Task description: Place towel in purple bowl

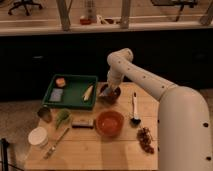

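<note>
The purple bowl [113, 95] is dark and stands at the back middle of the wooden table [90, 150], just right of the green tray. My gripper [107, 91] hangs at the end of the white arm, over the bowl. A pale grey piece that looks like the towel [105, 92] shows at the gripper's tip, over the bowl's left edge. I cannot tell whether it rests in the bowl or hangs from the gripper.
A green tray [75, 101] at the back left holds an orange item, a grey-blue sponge and a banana. An orange bowl [109, 123], a black ladle [135, 107], grapes [145, 139], a white tub [38, 136], a green item [62, 116] and a utensil [56, 143] lie on the table.
</note>
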